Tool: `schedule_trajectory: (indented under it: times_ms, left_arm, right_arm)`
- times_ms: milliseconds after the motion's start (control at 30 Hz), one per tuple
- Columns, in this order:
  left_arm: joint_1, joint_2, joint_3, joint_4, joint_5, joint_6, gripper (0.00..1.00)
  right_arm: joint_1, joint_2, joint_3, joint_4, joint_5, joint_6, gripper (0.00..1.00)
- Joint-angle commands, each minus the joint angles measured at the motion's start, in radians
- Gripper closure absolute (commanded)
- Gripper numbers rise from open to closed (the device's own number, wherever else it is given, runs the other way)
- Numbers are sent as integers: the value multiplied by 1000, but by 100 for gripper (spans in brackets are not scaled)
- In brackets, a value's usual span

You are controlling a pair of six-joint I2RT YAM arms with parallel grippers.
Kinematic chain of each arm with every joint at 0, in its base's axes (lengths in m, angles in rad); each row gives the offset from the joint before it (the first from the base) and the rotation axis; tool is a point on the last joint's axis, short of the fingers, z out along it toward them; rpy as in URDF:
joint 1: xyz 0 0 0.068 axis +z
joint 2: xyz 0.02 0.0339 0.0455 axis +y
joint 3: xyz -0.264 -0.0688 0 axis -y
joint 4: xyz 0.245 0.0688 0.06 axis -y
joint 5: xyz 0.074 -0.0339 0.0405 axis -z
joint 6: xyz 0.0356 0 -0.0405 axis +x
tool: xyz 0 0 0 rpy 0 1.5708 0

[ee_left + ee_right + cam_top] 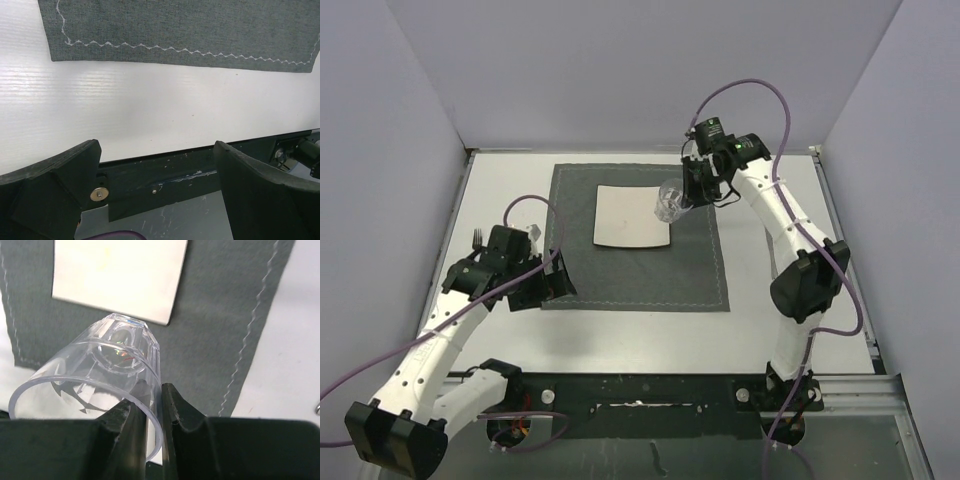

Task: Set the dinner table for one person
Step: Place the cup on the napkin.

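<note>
Two claws, two different states. Nearest the bases, the left gripper [156, 147] hangs low over the near-left part of the dinner table [620, 340]. Its jaws are spread wide with nothing between them — its wrist view shows only bare white tabletop, the table's dark edge rail, and beyond them a stitched hem of the dark grey placemat [200, 30].

The dinner table lies flat under everything, its long axis running left to right across the top view and its short sides toward the side walls. The placemat sits on its middle, square to the edges, and a white square plate [625, 220] lies on the mat's far half.

Farthest out, the right gripper [152, 410] reaches in from the right and is pinched onto the rim of a clear cup [100, 370] — one finger inside the wall, one outside, with barely a gap between them. From above the cup [670, 202] overlaps the plate's right edge. Its base is clear of the mat.
</note>
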Motion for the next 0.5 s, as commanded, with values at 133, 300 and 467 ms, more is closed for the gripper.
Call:
schedule_trajectory:
  times_ms: [133,300,467]
  left_arm:
    - [-8,59,22,78,-43,7,2]
    - [-8,103,19,98,-59,5,2]
    - [-11,160,15,127,-73,12,2]
  right_arm:
    - [-135,265,362,-87,-74,-65,100]
    - [-185,384,453,-41,-93,-52,100]
    - [-222,438,418,60,-102,-42,100]
